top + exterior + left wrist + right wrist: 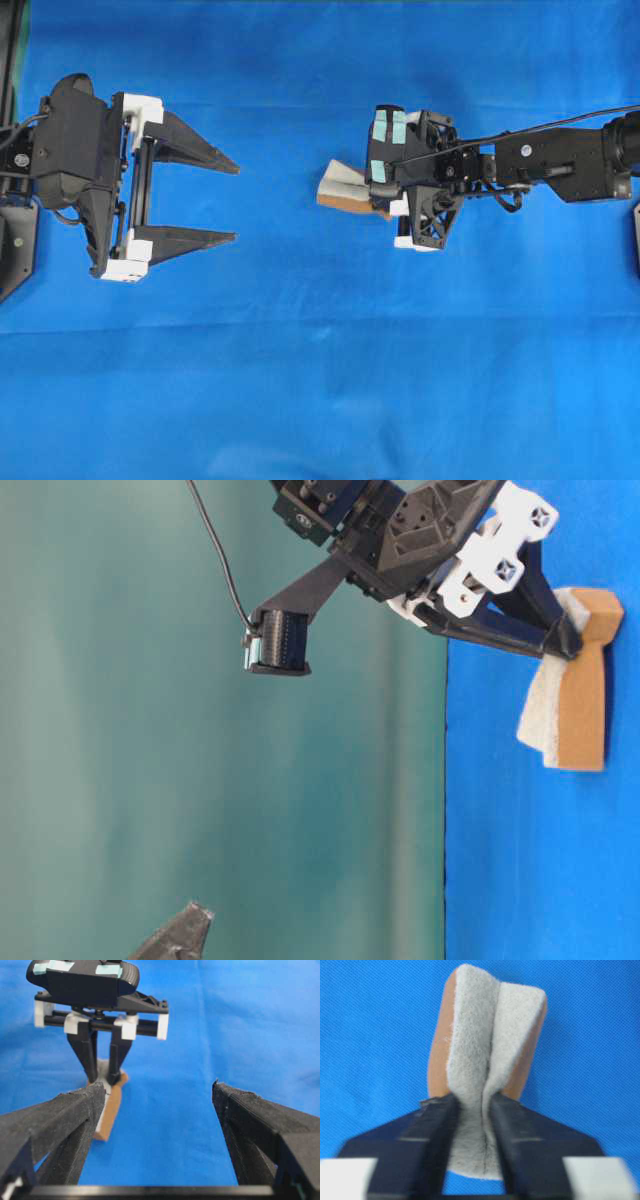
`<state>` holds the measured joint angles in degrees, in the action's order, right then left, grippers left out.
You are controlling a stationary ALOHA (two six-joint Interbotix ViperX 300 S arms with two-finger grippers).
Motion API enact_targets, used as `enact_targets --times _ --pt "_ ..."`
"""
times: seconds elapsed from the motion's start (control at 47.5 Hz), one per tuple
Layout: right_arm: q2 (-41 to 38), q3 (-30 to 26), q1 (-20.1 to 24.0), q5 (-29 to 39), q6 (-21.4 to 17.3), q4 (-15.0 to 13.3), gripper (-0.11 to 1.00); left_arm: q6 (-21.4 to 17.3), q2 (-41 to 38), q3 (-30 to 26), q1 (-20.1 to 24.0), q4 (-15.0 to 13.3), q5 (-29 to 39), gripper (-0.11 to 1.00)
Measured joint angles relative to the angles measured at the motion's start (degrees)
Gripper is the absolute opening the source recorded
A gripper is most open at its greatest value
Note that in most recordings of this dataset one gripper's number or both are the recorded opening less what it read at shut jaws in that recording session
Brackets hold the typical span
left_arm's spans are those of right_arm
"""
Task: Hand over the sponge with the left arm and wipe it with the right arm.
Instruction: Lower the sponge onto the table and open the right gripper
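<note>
While the right arm's black gripper with teal tape squares [400, 190] pinches the sponge, you face these risks:

Item 1, hazard: the soft grey-white sponge with orange-brown backing [487, 1067] is folded along its middle by the squeeze. Judged from the right wrist view, the fingers [432, 1132] bite only its near end, so a loosened grip would likely let it spring flat and slip onto the blue cloth-covered table [320, 400].

Item 2, hazard: dragging it while creased would probably wipe with an edge, not the whole face.

Item 3, right pincer: pressed narrowly on the sponge, fingers either side of the crease.

Item 4, left pincer: the left arm's plain black two-fingered gripper [190, 195] stands spread wide, holding nothing, well apart from the sponge.

Item 5, sponge location: it projects beyond the right fingertips toward the left arm, near the table's middle, seemingly at the cloth; you cannot tell whether it presses down.
</note>
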<state>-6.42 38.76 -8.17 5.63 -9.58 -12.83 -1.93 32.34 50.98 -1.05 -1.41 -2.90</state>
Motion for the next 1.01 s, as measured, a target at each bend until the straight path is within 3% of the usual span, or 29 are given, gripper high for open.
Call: enact_targets --times 0.084,0.147,0.337,0.779,1.011 --pt "0.00 0.00 0.09 0.35 0.00 0.09 0.68 0.00 0.09 0.00 0.00 0.00 0.00 0.85" --pt "0.00 0.00 0.09 0.62 0.00 0.00 0.73 0.00 0.00 0.09 0.00 0.00 0.09 0.85" --pt "1.67 0.00 0.09 2.29 -0.09 0.09 0.73 0.00 0.09 0.09 0.00 0.00 0.09 0.85" --pt "13.62 0.18 0.26 6.77 0.00 0.00 0.73 0.00 0.00 0.00 0.09 0.00 0.09 0.85" --pt "14.24 0.35 0.44 6.77 -0.26 0.00 0.73 0.00 0.00 0.00 0.00 0.00 0.09 0.85"
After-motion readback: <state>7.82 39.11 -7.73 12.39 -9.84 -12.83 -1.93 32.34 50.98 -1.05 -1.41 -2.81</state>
